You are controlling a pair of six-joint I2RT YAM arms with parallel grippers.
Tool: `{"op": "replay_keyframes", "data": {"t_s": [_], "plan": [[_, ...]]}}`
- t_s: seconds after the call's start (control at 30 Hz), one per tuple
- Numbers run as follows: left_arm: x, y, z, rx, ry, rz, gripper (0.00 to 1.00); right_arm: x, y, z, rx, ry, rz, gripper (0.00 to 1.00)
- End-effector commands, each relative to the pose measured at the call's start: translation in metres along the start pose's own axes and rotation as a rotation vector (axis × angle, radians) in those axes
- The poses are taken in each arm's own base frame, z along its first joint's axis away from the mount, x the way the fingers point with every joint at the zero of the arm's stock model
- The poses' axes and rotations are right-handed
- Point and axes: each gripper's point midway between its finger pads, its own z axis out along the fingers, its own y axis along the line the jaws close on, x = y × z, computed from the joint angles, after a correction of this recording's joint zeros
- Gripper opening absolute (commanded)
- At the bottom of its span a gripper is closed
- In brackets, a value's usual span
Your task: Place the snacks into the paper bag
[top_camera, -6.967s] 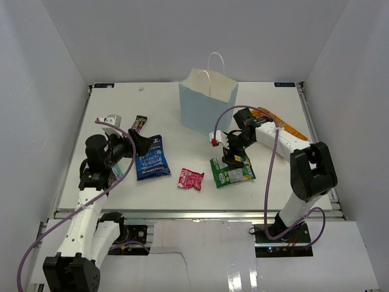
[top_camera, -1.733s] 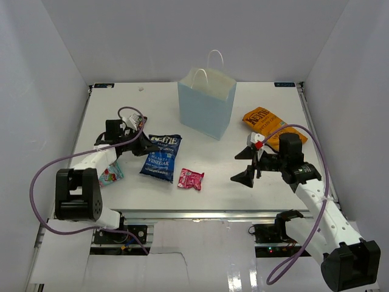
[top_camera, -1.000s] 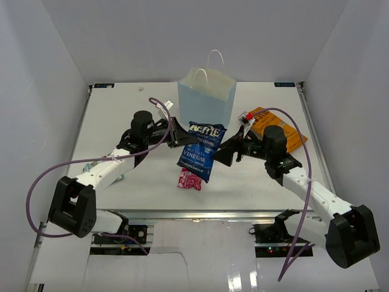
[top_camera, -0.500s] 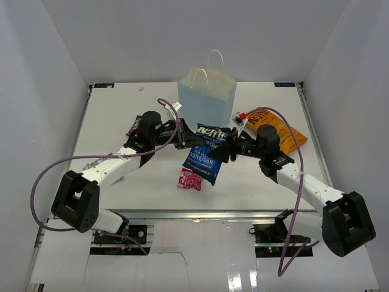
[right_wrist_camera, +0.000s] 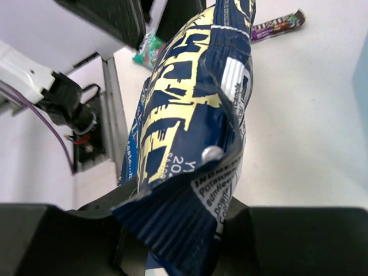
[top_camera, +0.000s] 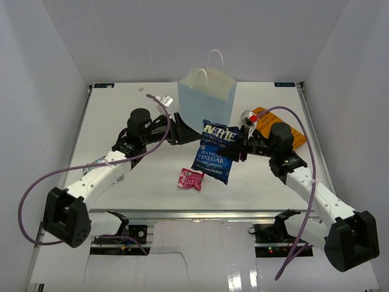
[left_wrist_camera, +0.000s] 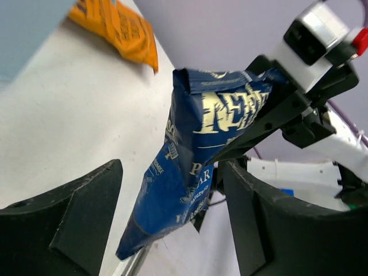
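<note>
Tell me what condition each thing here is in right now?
blue chip bag: held in the air, hanging
right gripper: shut on the chip bag's edge
left gripper: open, gripping nothing
paper bag: upright, mouth open
orange chip bag: lying flat
pink-red packet: lying flat

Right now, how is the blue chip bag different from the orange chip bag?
The blue chip bag hangs in the air, pinched by the right pincer; the orange chip bag lies flat on the table. The blue one is in front of the paper bag; the orange one sits to its right, partly hidden by the right arm. Both are chip bags, and neither is in the paper bag yet.
</note>
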Motion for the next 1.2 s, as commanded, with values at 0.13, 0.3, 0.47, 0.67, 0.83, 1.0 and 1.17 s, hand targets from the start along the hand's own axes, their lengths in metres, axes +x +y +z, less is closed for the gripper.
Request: {"op": "replay_keyframes", "data": {"t_s": [0.13, 0.3, 0.47, 0.67, 0.83, 1.0, 1.17], "plan": [[-0.050, -0.017, -0.067, -0.297, -0.177, 0.370, 0.83, -0.068, 0.003, -0.018, -0.006, -0.028, -0.319, 0.12], [-0.019, 0.026, -0.107, -0.488, -0.195, 0.472, 0.87, -0.156, -0.015, -0.032, 0.173, -0.086, -0.460, 0.09], [0.013, 0.063, -0.118, -0.558, -0.157, 0.483, 0.87, -0.223, -0.055, -0.035, 0.389, -0.132, -0.519, 0.09], [0.012, 0.062, -0.118, -0.555, -0.144, 0.501, 0.87, -0.297, -0.094, -0.035, 0.569, -0.196, -0.597, 0.09], [0.012, 0.057, -0.120, -0.544, -0.154, 0.509, 0.87, -0.322, -0.131, -0.029, 0.668, -0.202, -0.641, 0.09], [0.013, 0.056, -0.120, -0.541, -0.155, 0.514, 0.87, -0.302, -0.159, 0.005, 0.595, -0.147, -0.649, 0.09], [0.013, 0.057, -0.120, -0.542, -0.150, 0.517, 0.87, -0.267, -0.164, 0.049, 0.504, -0.072, -0.679, 0.11]]}}
